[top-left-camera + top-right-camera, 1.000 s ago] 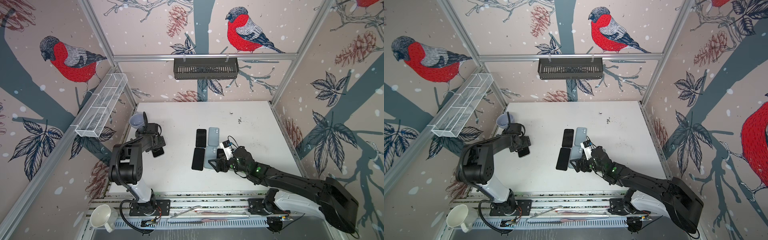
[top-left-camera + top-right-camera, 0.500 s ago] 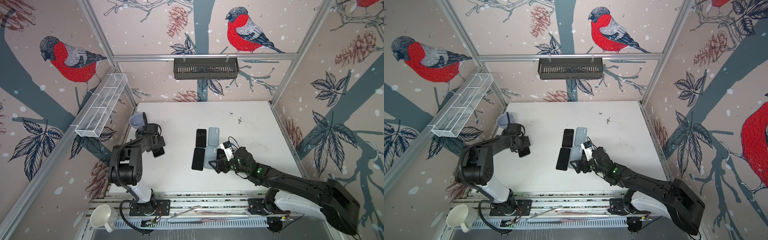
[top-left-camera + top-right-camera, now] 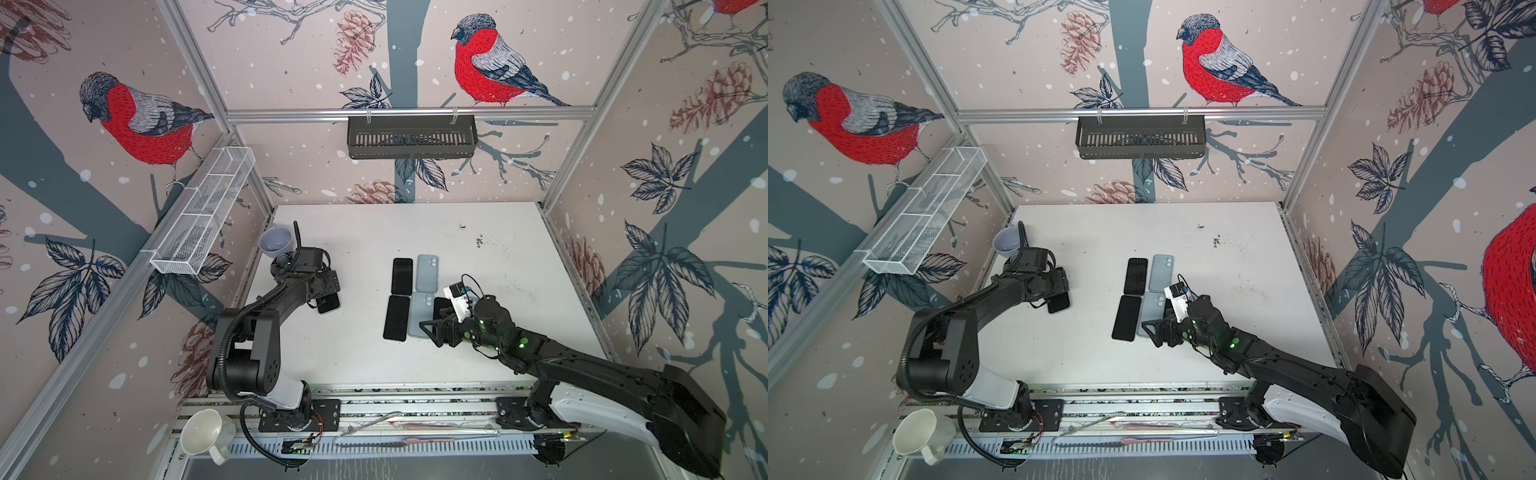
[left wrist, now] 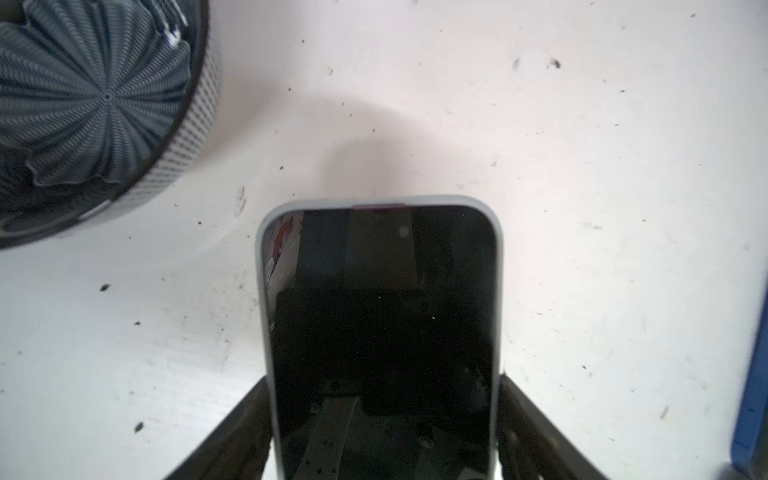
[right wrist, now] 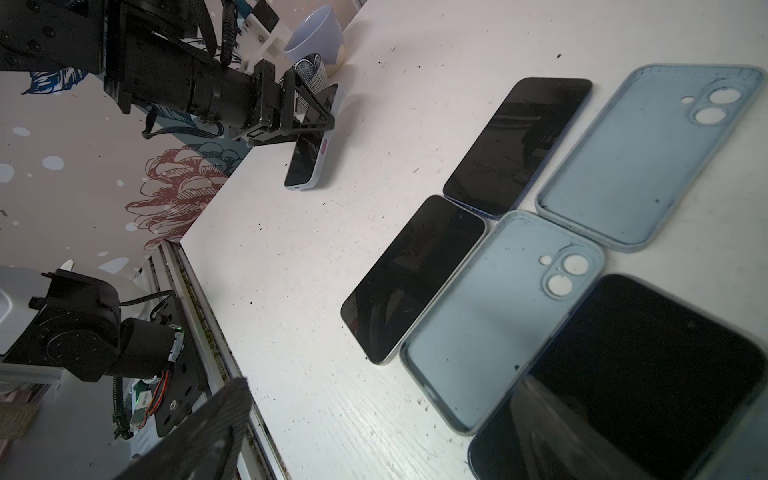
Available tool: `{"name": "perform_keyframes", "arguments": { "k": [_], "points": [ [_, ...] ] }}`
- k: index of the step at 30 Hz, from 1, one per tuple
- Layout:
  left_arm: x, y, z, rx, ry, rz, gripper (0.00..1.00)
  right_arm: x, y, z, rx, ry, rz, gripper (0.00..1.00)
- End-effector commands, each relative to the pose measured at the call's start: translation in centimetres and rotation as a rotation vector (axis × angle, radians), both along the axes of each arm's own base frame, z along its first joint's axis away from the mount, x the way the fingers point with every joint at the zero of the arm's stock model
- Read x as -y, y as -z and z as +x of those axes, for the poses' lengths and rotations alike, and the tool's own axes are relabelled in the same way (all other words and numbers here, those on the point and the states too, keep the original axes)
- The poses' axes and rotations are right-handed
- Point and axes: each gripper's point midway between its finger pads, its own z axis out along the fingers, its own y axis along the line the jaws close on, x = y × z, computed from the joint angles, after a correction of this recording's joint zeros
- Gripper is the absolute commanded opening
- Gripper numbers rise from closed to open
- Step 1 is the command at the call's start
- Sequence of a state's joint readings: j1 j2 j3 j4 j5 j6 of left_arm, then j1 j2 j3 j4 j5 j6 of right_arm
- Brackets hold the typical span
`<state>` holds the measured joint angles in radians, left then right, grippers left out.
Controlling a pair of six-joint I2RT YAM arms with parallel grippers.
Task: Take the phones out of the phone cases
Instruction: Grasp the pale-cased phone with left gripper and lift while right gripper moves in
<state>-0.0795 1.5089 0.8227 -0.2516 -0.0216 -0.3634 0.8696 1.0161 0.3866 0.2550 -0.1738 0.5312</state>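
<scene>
find the cased phone (image 4: 382,316) just beside the lilac cup (image 3: 275,240), on the cup's side facing the middle of the surface (image 3: 357,357), screen up. note the grey phone case (image 4: 261,291) wrapping every visible edge of the dark screen: phone not yet out. cannot tell whether lying flat or raised at the held end.

read the left gripper (image 4: 384,395) as clamped on the cased phone: jaws set against both long edges of the case, as seen in the left wrist view.

locate the right gripper (image 3: 436,330) well apart from the cup, beyond the middle of the surface, well above a dark phone (image 5: 644,374). jaws spread wide, holding nothing. cannot tell whether cased or bare, that dark phone.

between the cup and the right gripper, note a bare phone (image 3: 402,276) beside an empty blue case (image 3: 427,273), plus a second such pair alongside; judged as pairs already separated.

step in hand, as judged: securing the cased phone; hold made, peeling not begun.

next move, as judged: keep the left jaws firm on the case edges without squeezing the case tighter onto the phone. bring the cased phone across toward the right gripper. catch one corner lip of the case, flex outward, then work the phone free corner by corner. avoid dragging the item into the cup.
</scene>
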Motion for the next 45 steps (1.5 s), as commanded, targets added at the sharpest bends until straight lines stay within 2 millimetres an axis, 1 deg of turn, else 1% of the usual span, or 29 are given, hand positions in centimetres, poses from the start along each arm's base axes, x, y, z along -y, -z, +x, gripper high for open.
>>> {"name": "perform_keyframes", "arguments": {
  "k": [1,3,6,10,14,18,22,24,29,32,33,36,40,42,45],
  "points": [
    [1.1,-1.3,0.6,0.054,0.027,-0.026,0.59,-0.3,-0.6,0.3,0.019,-0.002,0.012,1.00],
    [2.1,-2.0,0.6,0.079,0.056,-0.027,0.59,-0.7,-0.8,0.3,0.023,-0.020,0.017,1.00],
    [3.8,-3.6,0.4,0.128,0.103,-0.027,0.59,-1.4,-1.3,0.2,0.041,-0.048,0.032,1.00],
    [6.2,-6.6,-0.1,0.223,0.149,-0.059,0.58,-2.4,-2.0,0.2,0.066,-0.089,0.044,1.00],
    [9.8,-10.7,-1.2,0.345,0.223,-0.075,0.57,-3.4,-3.1,0.5,0.098,-0.114,0.045,1.00],
    [14.0,-14.7,-3.1,0.470,0.292,-0.082,0.56,-4.4,-4.1,0.7,0.125,-0.132,0.051,0.98],
    [17.5,-17.3,-4.9,0.552,0.347,-0.094,0.55,-5.7,-5.0,0.4,0.136,-0.172,0.066,0.96],
    [19.1,-18.1,-5.7,0.574,0.372,-0.110,0.53,-6.3,-5.2,0.2,0.143,-0.190,0.063,0.94],
    [22.0,-19.3,-7.6,0.626,0.416,-0.157,0.52,-7.1,-5.1,0.6,0.133,-0.192,0.053,0.90],
    [23.1,-19.7,-8.7,0.647,0.433,-0.169,0.52,-7.1,-5.2,1.0,0.131,-0.168,0.054,0.86],
    [23.4,-19.9,-8.9,0.657,0.434,-0.175,0.52,-7.2,-4.5,1.1,0.115,-0.165,0.042,0.85],
    [24.3,-20.5,-9.9,0.686,0.452,-0.199,0.52,-7.4,-4.5,1.4,0.106,-0.152,0.045,0.81],
    [25.0,-20.6,-10.7,0.704,0.460,-0.208,0.51,-7.4,-4.8,1.6,0.104,-0.141,0.050,0.71],
    [25.2,-20.4,-11.0,0.709,0.462,-0.203,0.51,-7.4,-4.8,1.6,0.099,-0.138,0.049,0.63],
    [25.2,-20.4,-11.2,0.721,0.458,-0.208,0.51,-7.4,-4.8,1.6,0.093,-0.136,0.048,0.49]
  ]
}}
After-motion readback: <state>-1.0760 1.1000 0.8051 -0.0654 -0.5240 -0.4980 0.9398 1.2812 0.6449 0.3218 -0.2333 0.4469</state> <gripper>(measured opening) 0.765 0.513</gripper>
